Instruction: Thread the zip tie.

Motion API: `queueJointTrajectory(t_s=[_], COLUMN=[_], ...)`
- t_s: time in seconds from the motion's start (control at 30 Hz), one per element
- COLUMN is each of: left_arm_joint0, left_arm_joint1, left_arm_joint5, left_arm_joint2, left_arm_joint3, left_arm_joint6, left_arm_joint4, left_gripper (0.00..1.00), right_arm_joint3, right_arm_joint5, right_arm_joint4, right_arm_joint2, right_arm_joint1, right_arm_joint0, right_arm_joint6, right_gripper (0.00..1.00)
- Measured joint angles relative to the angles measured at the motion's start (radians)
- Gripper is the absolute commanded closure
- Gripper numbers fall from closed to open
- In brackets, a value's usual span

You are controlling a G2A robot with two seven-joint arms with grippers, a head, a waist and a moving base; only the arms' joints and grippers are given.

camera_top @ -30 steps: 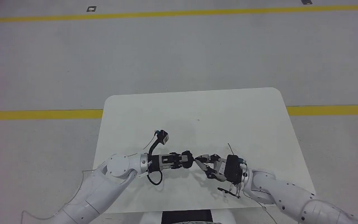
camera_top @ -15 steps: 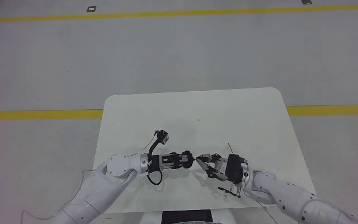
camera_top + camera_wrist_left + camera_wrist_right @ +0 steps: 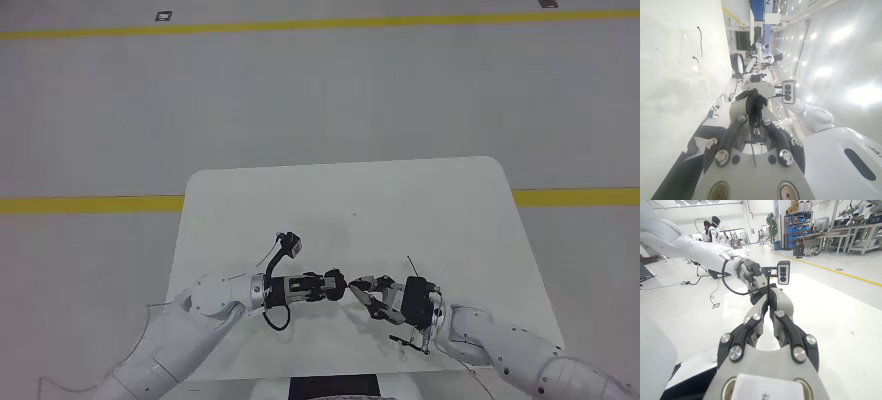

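The white bench (image 3: 400, 200) has rounded corners, and everything below is placed against it. Both arms come in over the bench's near edge, the one on the robot's side, and they meet tip to tip above the bench top. The meeting point is close to that edge and roughly midway along the bench's width.

The left hand (image 3: 338, 285) lies over the left part of the bench's near strip and points toward the bench's right side. Its fingers are drawn together and clamped on the zip tie (image 3: 768, 289). The right hand (image 3: 362, 290) lies just beside it over the right part of the same strip, pointing back toward the bench's left side. Its ribbed pads are also pressed together on the tie.

The zip tie is a thin black strip held between the two hands, off the bench surface. In the right wrist view it runs out of the right hand's pads and across the front of the left hand, ending in its small square head. In the left wrist view a thin tail of the tie runs back between the left hand's fingers toward the wrist.
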Motion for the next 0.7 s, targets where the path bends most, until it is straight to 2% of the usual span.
queueJointTrajectory(t_s=[0.03, 0.1, 0.13, 0.17, 0.2, 0.27, 0.7], left_arm_joint0=[0.000, 0.000, 0.000, 0.000, 0.000, 0.000, 0.000], left_arm_joint1=[0.000, 0.000, 0.000, 0.000, 0.000, 0.000, 0.000], left_arm_joint5=[0.000, 0.000, 0.000, 0.000, 0.000, 0.000, 0.000], left_arm_joint2=[0.000, 0.000, 0.000, 0.000, 0.000, 0.000, 0.000], left_arm_joint3=[0.000, 0.000, 0.000, 0.000, 0.000, 0.000, 0.000], left_arm_joint6=[0.000, 0.000, 0.000, 0.000, 0.000, 0.000, 0.000], left_arm_joint4=[0.000, 0.000, 0.000, 0.000, 0.000, 0.000, 0.000], left_gripper=[1.00, 1.00, 1.00, 1.00, 1.00, 1.00, 1.00], right_arm_joint3=[0.001, 0.002, 0.002, 0.002, 0.002, 0.002, -0.001], right_arm_joint5=[0.000, 0.000, 0.000, 0.000, 0.000, 0.000, 0.000], right_arm_joint4=[0.001, 0.004, 0.005, 0.006, 0.006, 0.006, -0.027], right_arm_joint2=[0.001, 0.003, 0.005, 0.006, 0.008, 0.012, 0.063], right_arm_joint1=[0.000, 0.001, 0.001, 0.002, 0.002, 0.004, 0.023], right_arm_joint0=[0.000, -0.002, -0.003, -0.004, -0.005, -0.007, -0.044], right_arm_joint6=[0.000, -0.001, -0.001, -0.001, -0.001, -0.001, -0.010], right_gripper=[0.78, 0.56, 0.51, 0.15, 0.06, 0.00, 0.00])
